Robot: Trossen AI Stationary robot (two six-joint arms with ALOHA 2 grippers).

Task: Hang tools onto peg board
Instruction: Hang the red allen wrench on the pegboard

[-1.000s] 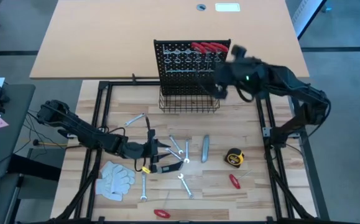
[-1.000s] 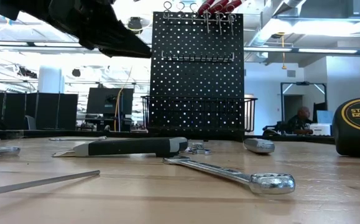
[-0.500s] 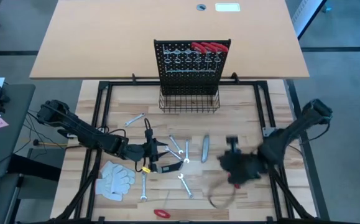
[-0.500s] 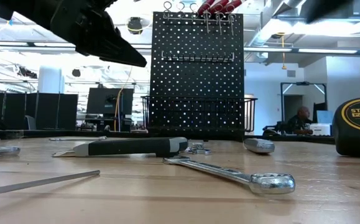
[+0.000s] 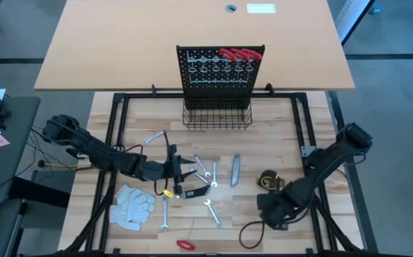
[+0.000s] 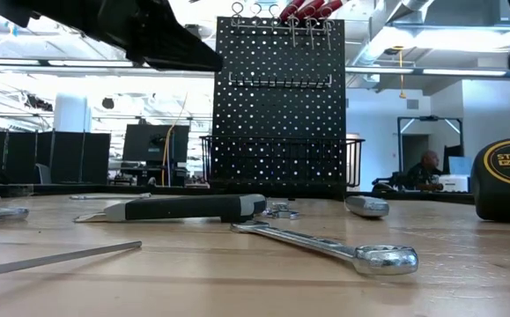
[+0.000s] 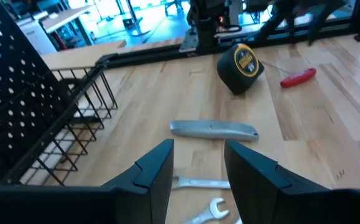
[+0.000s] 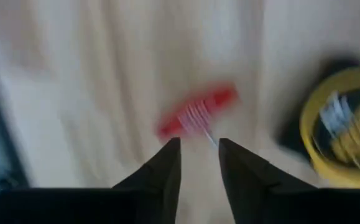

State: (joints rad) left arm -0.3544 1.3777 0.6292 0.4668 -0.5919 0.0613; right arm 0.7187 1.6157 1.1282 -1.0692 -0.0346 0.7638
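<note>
The black peg board [image 5: 219, 71] stands at the table's far side, red-handled tools [image 5: 240, 54] hanging from its top hooks. Wrenches [image 5: 206, 171], a grey utility knife [image 5: 235, 170], a yellow-black tape measure [image 5: 267, 180] and a black-handled tool [image 6: 184, 208] lie flat on the wood. My right gripper [image 8: 198, 146] points down, open, just above a small red-handled tool [image 8: 195, 118] that lies beside the tape measure [image 8: 341, 130]. My left gripper [image 7: 198, 155] hovers open over the wrenches at mid-table, nothing between its fingers.
White gloves [image 5: 131, 205] lie near the table's front left, and another red tool [image 5: 185, 244] at the front edge. A black wire basket [image 5: 217, 118] runs along the board's base. A dark frame rail [image 5: 313, 178] borders the right side.
My right gripper has swung away from the peg board toward the table's near right, come down and tipped to point downward, ending over the small red-handled tool beside the tape measure. The tools on the table have stayed in place.
</note>
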